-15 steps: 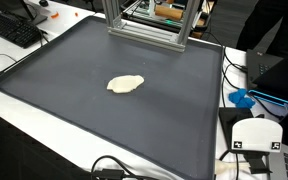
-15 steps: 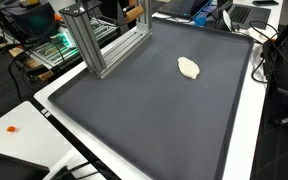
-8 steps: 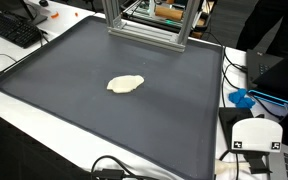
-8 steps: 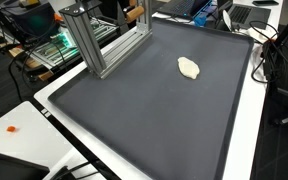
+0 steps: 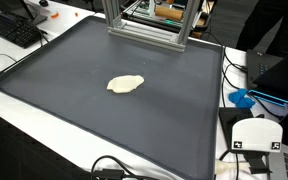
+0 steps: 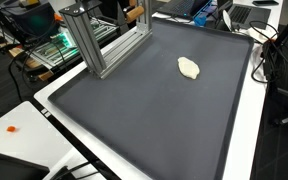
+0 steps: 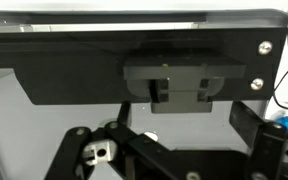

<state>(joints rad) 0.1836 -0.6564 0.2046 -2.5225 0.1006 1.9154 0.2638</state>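
Note:
A pale, dough-like lump lies alone near the middle of a large dark grey mat. Neither the arm nor the gripper shows in either exterior view. In the wrist view my gripper rises from the bottom edge. Its black finger links are spread far apart and nothing sits between them. It faces a black bracket with screws over the grey mat. Only a bit of the lump shows in the wrist view.
An aluminium frame stands at one edge of the mat. A keyboard, a blue object and a white box with a printed marker lie off the mat. Cables trail along its border.

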